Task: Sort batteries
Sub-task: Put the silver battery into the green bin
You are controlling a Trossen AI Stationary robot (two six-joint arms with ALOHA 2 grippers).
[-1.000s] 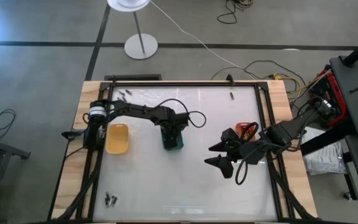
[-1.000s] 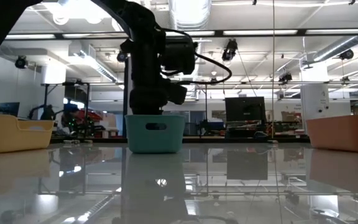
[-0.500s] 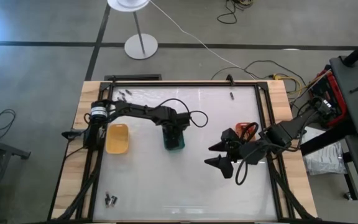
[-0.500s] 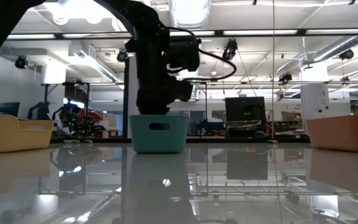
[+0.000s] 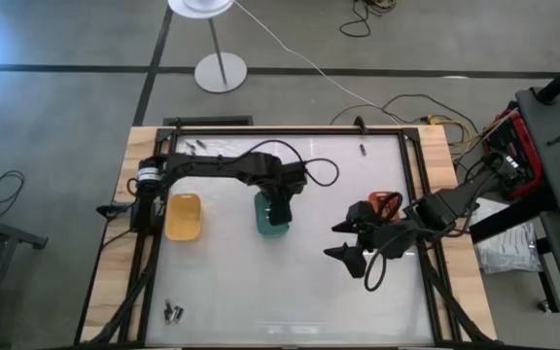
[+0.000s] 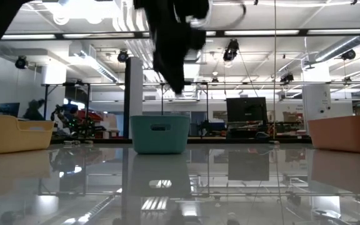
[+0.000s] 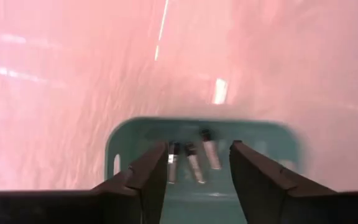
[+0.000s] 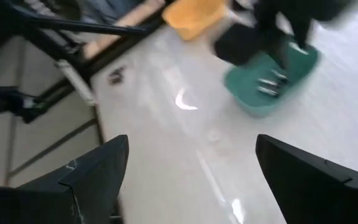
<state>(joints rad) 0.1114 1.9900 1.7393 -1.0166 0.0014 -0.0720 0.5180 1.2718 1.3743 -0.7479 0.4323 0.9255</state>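
A teal tray (image 5: 271, 219) stands mid-table with three small batteries (image 7: 192, 158) lying on its floor. My left gripper (image 5: 283, 197) hangs open and empty above that tray; in the left wrist view its gripper (image 7: 194, 169) looks down into the tray, and in the low view the gripper (image 6: 175, 74) is well clear of the tray's rim (image 6: 159, 117). My right gripper (image 5: 341, 240) is open to the tray's right, near the orange tray (image 5: 389, 201). Loose batteries lie at the far left corner (image 5: 194, 147), the far edge (image 5: 363, 150) and the near left corner (image 5: 173, 312).
A yellow tray (image 5: 183, 216) sits at the table's left. The orange tray stands close to the right rail (image 5: 419, 194). Black rails frame the glossy white tabletop (image 5: 261, 292). Cables loop over my left arm (image 5: 309, 173). In the right wrist view the teal tray (image 8: 272, 74) lies ahead.
My left gripper has risen from just above the teal tray to well clear of it and has shifted a little toward the table's right. The teal tray stays on the table. My right arm has just begun to move, its gripper opening a little wider.
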